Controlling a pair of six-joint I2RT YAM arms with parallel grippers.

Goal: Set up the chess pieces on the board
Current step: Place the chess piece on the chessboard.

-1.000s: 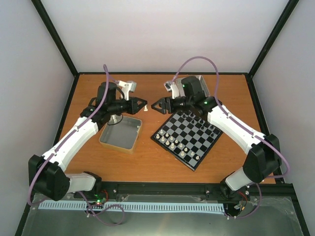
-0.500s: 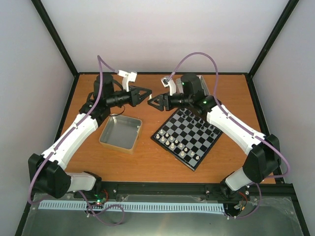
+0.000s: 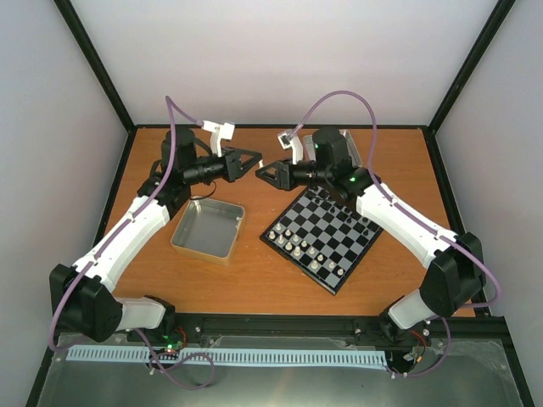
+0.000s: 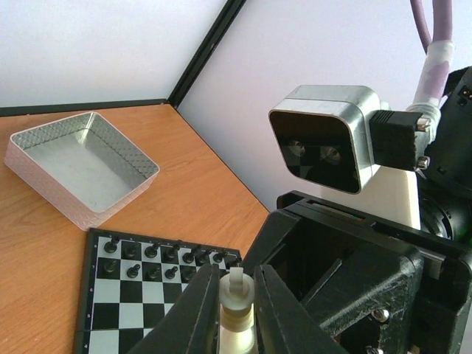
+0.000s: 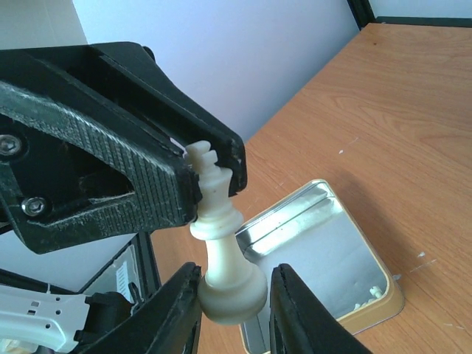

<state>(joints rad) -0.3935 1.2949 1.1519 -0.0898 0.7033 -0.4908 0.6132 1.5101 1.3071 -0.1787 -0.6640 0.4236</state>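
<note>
Finds the desk (image 3: 254, 284) carrying the board (image 3: 335, 229) cornerwise, right of centre, with a silver tray (image 3: 201, 248) apart to its left and a second tray (image 4: 122, 198) beyond its far corner. Notes black chessmen (image 4: 151, 251) ranked along the far side of the board and cream chess pieces (image 3: 294, 245) standing in part along the near-left side, with gaps among them. Sees a few small cream bits (image 5: 361, 296) lying in one corner of the silver tray, too small to identify. Judges the task well begun but unfinished: at least one cream piece off the board and more squares on that side to fill; declines an exact count at this size. Records the left arm (image 3: 136, 225) and the right arm (image 3: 407, 222) both raised and reaching inward, meeting nose to nose above bare desk between tray and board, toward the far edge. Finds the left end effector (image 5: 212, 168) pinched tight on the crown of a tall cream piece (image 5: 221, 236), held in mid-air, off board and desk. Finds the right end effector (image 5: 236, 282) at the opposite end, fingers (image 5: 173, 310) set against either side of the piece's round base, apparently gripping. Reads this as a hand-over in mid-air, release by the left not yet made. Expects placement on the near-left side of the board to fall to the right arm.
</note>
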